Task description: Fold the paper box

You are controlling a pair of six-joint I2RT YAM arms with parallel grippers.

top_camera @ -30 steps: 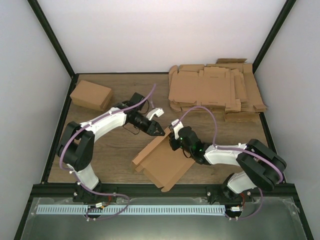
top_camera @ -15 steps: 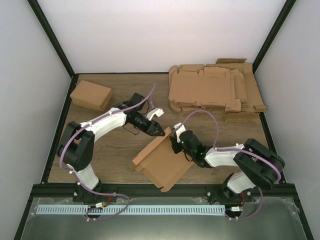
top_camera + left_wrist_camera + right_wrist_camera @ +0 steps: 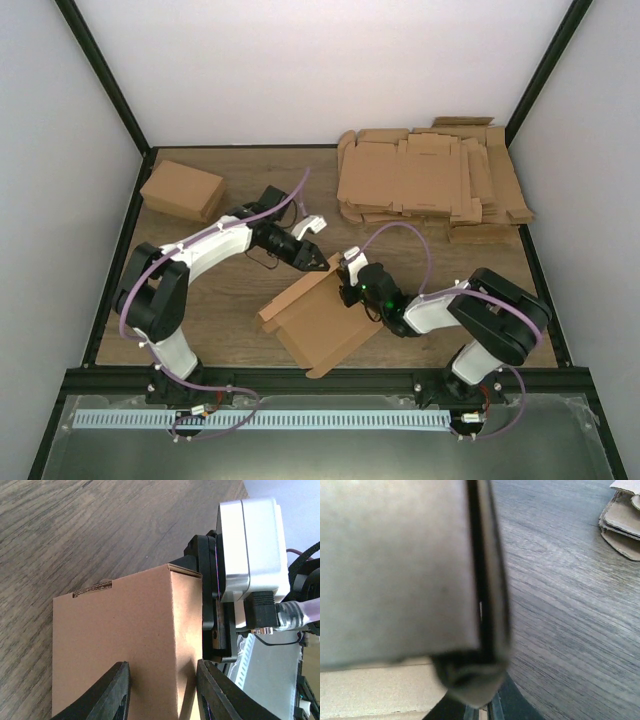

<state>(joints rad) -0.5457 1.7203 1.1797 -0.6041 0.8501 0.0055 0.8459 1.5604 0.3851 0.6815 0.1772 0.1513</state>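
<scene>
The paper box (image 3: 322, 322) lies half-formed at the near middle of the table (image 3: 225, 300), with one wall raised along its far edge. The right gripper (image 3: 347, 284) is pinched onto that wall, and just beyond it the left gripper (image 3: 318, 263) has its fingers (image 3: 116, 694) spread, with the wall's corner showing between them. Farther back sit a closed brown box (image 3: 182, 190) at the left and a pile of flat blanks (image 3: 425, 180) at the right.

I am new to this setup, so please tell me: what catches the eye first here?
The half-folded paper box lies in the middle of the table, with the left pincer and the right pincer at its raised far side. A thick pile of flat cardboard sheets fills the far right corner.
</scene>
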